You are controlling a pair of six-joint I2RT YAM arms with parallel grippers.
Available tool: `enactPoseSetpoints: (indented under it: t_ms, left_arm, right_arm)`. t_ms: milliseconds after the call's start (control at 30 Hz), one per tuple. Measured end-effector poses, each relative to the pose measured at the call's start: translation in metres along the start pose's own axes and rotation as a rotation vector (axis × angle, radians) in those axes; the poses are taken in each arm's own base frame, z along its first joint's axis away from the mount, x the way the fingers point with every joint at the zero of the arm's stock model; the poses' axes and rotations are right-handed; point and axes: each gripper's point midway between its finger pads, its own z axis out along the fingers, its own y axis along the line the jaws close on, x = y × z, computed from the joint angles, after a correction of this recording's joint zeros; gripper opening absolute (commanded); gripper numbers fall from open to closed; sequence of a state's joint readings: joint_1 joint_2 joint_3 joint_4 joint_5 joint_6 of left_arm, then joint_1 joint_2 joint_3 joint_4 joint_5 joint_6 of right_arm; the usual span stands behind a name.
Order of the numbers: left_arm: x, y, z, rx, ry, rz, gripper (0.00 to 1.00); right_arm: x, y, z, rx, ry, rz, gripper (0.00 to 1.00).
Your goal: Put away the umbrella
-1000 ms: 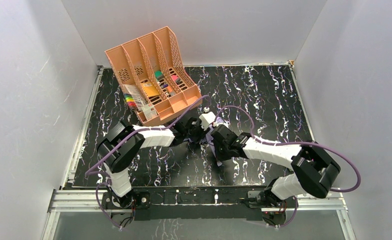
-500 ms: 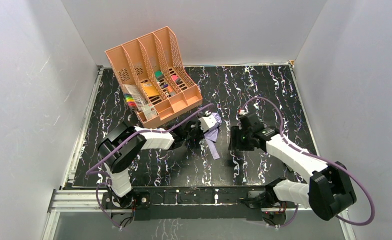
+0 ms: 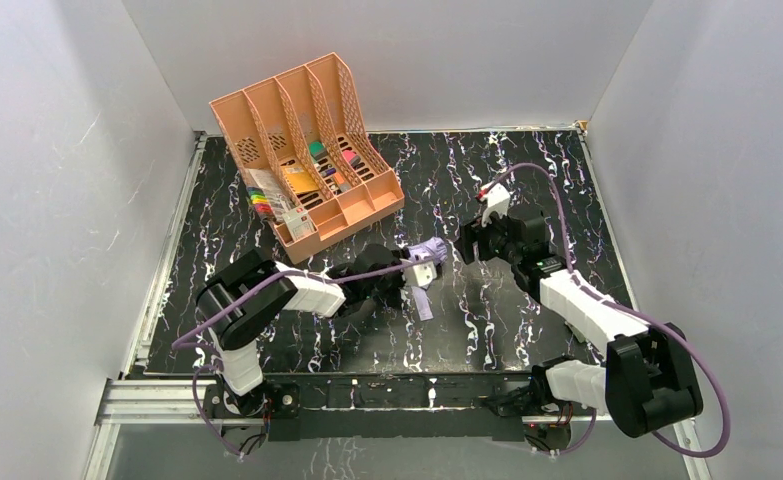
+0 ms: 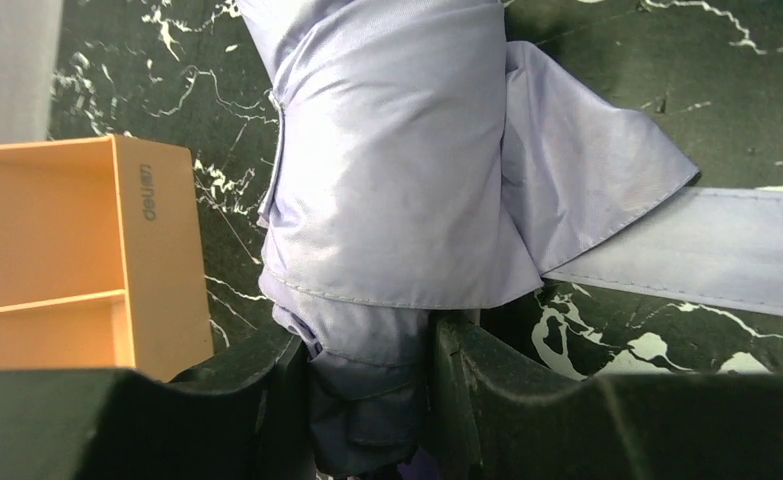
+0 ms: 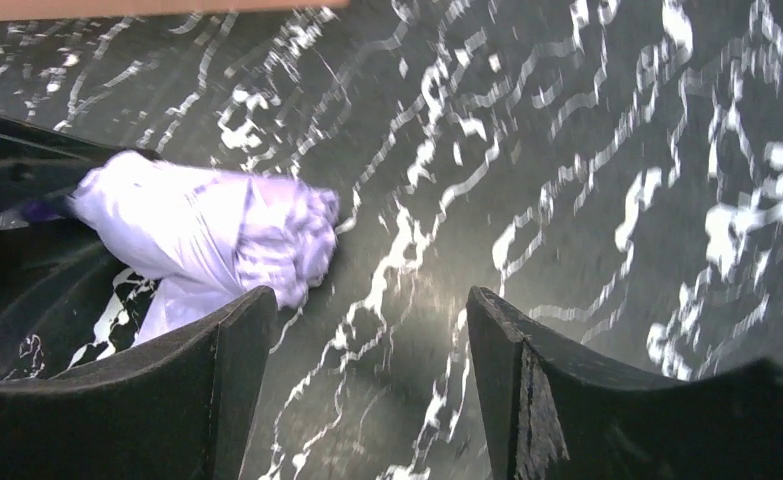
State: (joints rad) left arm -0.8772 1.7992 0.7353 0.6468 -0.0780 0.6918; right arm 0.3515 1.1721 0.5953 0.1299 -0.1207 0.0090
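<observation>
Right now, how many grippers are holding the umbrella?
1. The left gripper is shut on the folded fabric of the umbrella. The right gripper is open and empty, beside the umbrella and not touching it.

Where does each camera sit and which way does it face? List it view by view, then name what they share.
Top external: fixed above and behind the arm bases, looking down on the table; both arms show whole.
Left wrist: on the left arm, facing along the left gripper, shut on the umbrella; file organiser at left.
Right wrist: on the right arm, facing past the open right gripper over the table toward the umbrella.
Shared: all three show the umbrella.
</observation>
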Motion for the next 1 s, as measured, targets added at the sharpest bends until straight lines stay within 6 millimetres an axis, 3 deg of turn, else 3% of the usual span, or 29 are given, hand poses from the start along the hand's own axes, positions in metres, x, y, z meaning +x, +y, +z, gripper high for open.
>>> enactPoseSetpoints:
  t_ms: [267,333,500,700,1000]
  left_arm:
    - [-0.002,-0.005,-0.003,-0.072,-0.027,0.188,0.00]
    - [-0.003,-0.008,-0.005,-0.103,-0.029,0.256,0.00]
    - [-0.004,-0.010,-0.008,-0.134,-0.023,0.315,0.00]
    - [-0.005,-0.012,-0.008,-0.165,-0.006,0.374,0.00]
    - [-0.005,-0.014,-0.009,-0.188,0.011,0.412,0.00]
  right_arm:
    - [-0.050,0.035,0.016,-0.276,-0.117,-0.322,0.81]
    - [-0.059,0.052,0.021,-0.411,-0.132,-0.417,0.81]
    - [-0.048,0.074,0.036,-0.599,-0.048,-0.482,0.84]
    - [-0.010,0.098,0.049,-0.741,0.093,-0.517,0.84]
    - [0.022,0.102,0.065,-0.805,0.256,-0.524,0.79]
